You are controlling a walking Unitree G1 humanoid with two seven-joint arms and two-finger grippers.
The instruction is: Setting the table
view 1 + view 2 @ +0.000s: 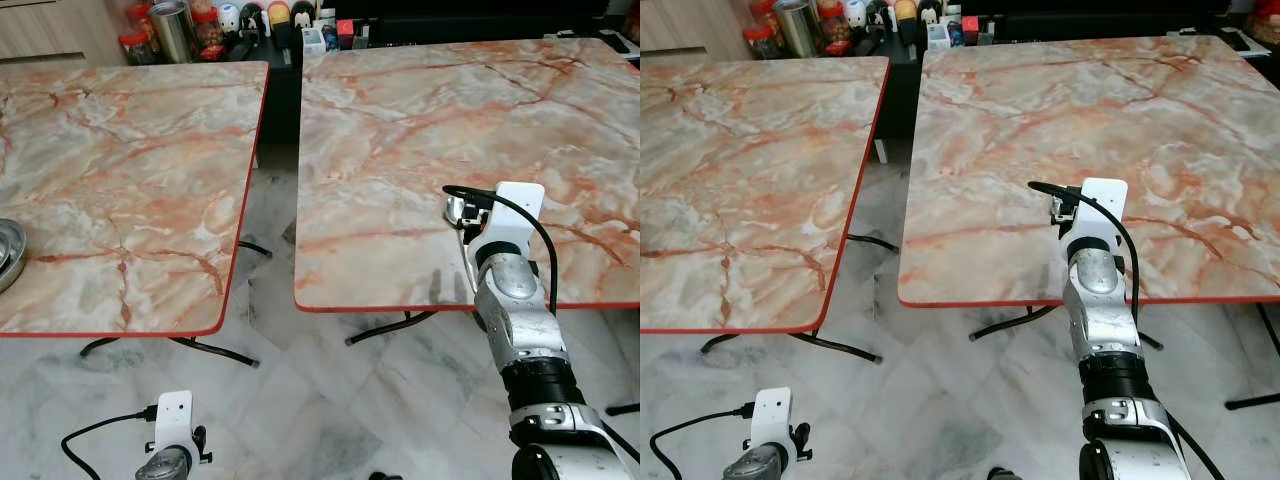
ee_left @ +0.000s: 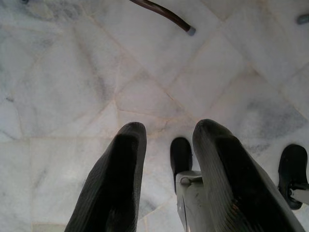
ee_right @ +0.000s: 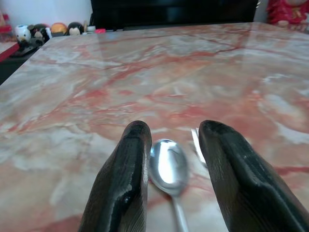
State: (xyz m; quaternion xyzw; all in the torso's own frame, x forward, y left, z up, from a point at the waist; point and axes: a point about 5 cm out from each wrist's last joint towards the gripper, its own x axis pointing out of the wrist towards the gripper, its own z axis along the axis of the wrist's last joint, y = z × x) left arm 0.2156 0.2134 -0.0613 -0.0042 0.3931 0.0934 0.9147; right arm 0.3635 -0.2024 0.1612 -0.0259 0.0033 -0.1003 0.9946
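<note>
Marble-patterned tables (image 1: 430, 150) over pale tile floor (image 1: 320, 400)

Right marble table (image 1: 400, 120), spoon (image 3: 169, 169) lying on it

Head stereo pair: I look forward and down from high up over two marble-topped benches, the left bench (image 1: 120, 180) and the right bench (image 1: 1090, 150), with tiled floor (image 1: 300, 400) between.
Shared by both eyes: same benches, offset sideways.
Left wrist: I face straight down, floor well below.
Right wrist: low over the right bench, looking along its top, a spoon (image 3: 169, 169) very close.
</note>
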